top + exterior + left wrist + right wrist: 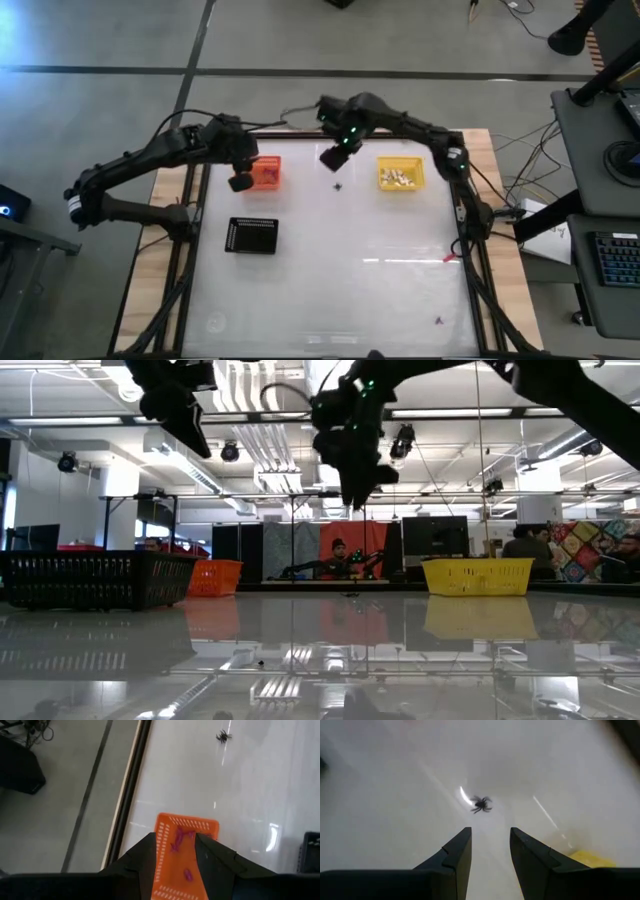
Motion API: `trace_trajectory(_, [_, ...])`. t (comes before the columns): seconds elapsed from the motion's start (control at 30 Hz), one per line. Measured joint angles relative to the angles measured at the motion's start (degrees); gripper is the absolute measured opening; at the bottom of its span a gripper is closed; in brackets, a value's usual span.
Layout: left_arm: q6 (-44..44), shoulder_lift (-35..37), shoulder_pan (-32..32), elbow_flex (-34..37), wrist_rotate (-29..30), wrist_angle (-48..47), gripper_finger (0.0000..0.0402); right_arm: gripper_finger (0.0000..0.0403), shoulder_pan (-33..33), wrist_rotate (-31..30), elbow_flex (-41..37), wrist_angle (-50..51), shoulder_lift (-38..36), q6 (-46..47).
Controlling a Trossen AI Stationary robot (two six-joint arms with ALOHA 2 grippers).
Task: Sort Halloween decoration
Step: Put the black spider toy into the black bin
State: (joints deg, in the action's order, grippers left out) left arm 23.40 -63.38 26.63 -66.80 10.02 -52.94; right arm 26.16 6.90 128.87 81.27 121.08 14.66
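Observation:
A dark spider-like trinket (pixel 338 186) lies on the white table between the orange basket (pixel 266 172) and the yellow basket (pixel 400 175). My right gripper (pixel 490 832) hangs open above the table, the spider (pixel 481 804) just beyond its fingertips, with nothing held. My left gripper (pixel 175 837) hovers open and empty over the orange basket (pixel 182 855), which holds a few purple trinkets (pixel 177 840). The yellow basket holds cream-coloured pieces (pixel 402 178). Another small dark trinket (pixel 438 320) lies near the table's front right.
A black rectangular tray (pixel 252 235) stands on the left half of the table, nearer the front than the orange basket. A small red item (pixel 450 258) lies by the right edge. People and desks show in the room beyond the table.

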Motion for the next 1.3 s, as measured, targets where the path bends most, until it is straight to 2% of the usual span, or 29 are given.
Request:
trace_trajectory(0.37, [-0.07, 3.54, 0.11, 0.87, 0.01, -0.82, 0.0118, 0.0123, -1.15, -0.84, -3.18, -1.22, 8.3, 7.71])
trace_trajectory(0.6, [0.29, 4.4, 0.11, 0.93, 0.0, -0.89, 0.0118, 0.0123, -1.63, -0.92, -3.18, -1.59, 12.26, 7.86])
trace_trajectory(0.8, [0.32, 4.31, 0.11, 0.93, 0.0, -0.89, 0.0118, 0.0123, -1.7, -0.9, -3.14, -4.39, 13.21, 7.88])
trace_trajectory(1.3, [0.22, 4.22, 0.11, 0.95, -0.02, -0.16, 0.0118, 0.0123, -1.81, -0.12, -4.59, -3.6, 16.83, 7.82])
